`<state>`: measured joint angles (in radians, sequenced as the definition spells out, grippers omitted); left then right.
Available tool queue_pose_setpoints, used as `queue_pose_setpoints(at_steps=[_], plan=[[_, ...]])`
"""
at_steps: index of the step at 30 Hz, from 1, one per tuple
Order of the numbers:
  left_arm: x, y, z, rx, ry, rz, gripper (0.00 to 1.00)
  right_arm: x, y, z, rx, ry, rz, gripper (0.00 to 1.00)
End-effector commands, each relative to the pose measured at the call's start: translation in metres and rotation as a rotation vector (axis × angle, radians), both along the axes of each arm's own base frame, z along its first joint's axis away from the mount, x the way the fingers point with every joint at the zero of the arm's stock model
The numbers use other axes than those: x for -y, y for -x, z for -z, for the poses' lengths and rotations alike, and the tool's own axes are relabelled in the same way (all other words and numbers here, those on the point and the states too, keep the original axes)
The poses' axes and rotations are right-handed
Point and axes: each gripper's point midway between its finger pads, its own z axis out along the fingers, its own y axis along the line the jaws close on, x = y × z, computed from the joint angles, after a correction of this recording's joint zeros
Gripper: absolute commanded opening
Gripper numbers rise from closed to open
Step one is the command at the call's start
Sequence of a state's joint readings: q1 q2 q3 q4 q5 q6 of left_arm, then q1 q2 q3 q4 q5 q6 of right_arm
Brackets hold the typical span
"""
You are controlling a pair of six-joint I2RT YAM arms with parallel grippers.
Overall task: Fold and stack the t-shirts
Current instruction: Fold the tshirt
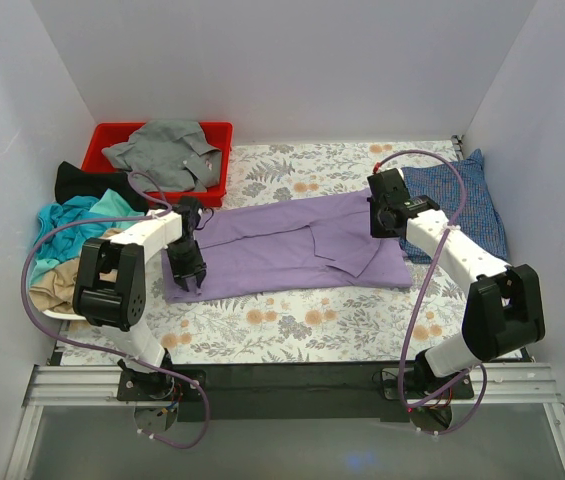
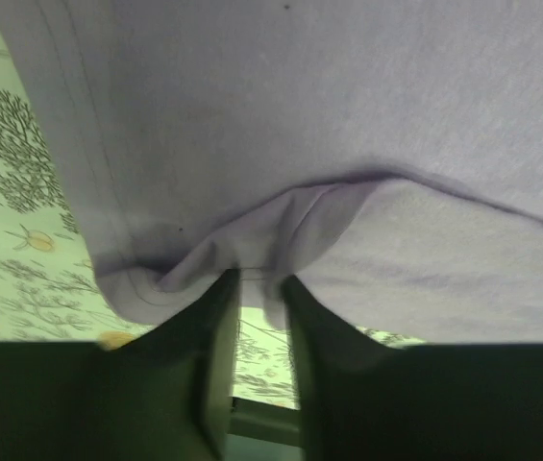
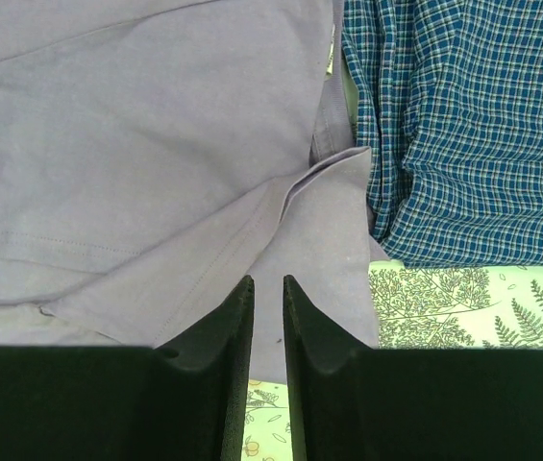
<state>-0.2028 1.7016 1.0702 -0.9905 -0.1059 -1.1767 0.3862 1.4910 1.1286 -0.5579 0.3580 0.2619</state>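
A lavender t-shirt [image 1: 282, 245] lies spread across the middle of the floral table cover, partly folded over itself. My left gripper [image 1: 190, 272] is at its left end, closing on a bunched fold of the lavender cloth [image 2: 348, 115] near the hem; the fold shows in the left wrist view [image 2: 261, 279]. My right gripper [image 1: 380, 222] hovers over the shirt's right end with its jaws drawn together and nothing between them [image 3: 268, 280]; the lavender shirt [image 3: 136, 144] lies below. A blue checked t-shirt [image 1: 462, 200] lies folded at the far right, and it also shows in the right wrist view [image 3: 463, 125].
A red bin [image 1: 220, 130] at the back left holds a grey shirt [image 1: 167, 150]. A pile of teal [image 1: 72, 215], tan [image 1: 47, 285] and black [image 1: 77, 180] shirts sits at the left edge. White walls enclose the table on three sides.
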Motion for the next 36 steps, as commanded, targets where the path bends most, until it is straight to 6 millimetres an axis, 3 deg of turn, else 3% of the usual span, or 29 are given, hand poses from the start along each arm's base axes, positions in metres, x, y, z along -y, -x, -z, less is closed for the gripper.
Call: queue_pose_setpoints(at_steps=[1,6,10,12,13,18,20,24,31,36], plan=[[-0.005,-0.010,-0.010,0.071,-0.041,-0.009,0.19,-0.003,0.003,-0.007,0.020,-0.035,0.001,0.24],[-0.005,-0.020,-0.017,0.104,-0.042,-0.015,0.00,-0.001,0.008,-0.001,0.006,-0.035,0.008,0.24],[-0.009,-0.036,-0.033,0.161,-0.075,-0.031,0.00,0.000,0.010,0.001,0.001,-0.033,0.008,0.24],[-0.021,-0.047,-0.042,0.192,-0.147,-0.052,0.00,0.003,0.011,0.000,0.001,-0.024,0.017,0.24],[-0.029,-0.050,-0.042,0.190,-0.198,-0.067,0.00,0.003,0.012,-0.001,0.005,-0.024,0.021,0.24],[-0.035,-0.064,-0.040,0.194,-0.217,-0.101,0.00,0.003,0.014,-0.006,0.013,-0.031,0.015,0.24],[-0.040,-0.065,-0.035,0.177,-0.241,-0.102,0.00,0.004,0.016,-0.006,0.009,-0.029,0.014,0.24],[-0.059,-0.057,-0.032,0.134,-0.348,-0.095,0.15,0.007,0.018,-0.006,0.012,-0.019,0.020,0.25],[-0.076,-0.042,-0.042,0.132,-0.409,-0.141,0.06,0.008,0.017,-0.006,0.010,-0.015,0.025,0.25],[-0.079,-0.039,-0.033,0.128,-0.419,-0.148,0.03,0.011,0.016,-0.007,0.014,0.001,0.034,0.25]])
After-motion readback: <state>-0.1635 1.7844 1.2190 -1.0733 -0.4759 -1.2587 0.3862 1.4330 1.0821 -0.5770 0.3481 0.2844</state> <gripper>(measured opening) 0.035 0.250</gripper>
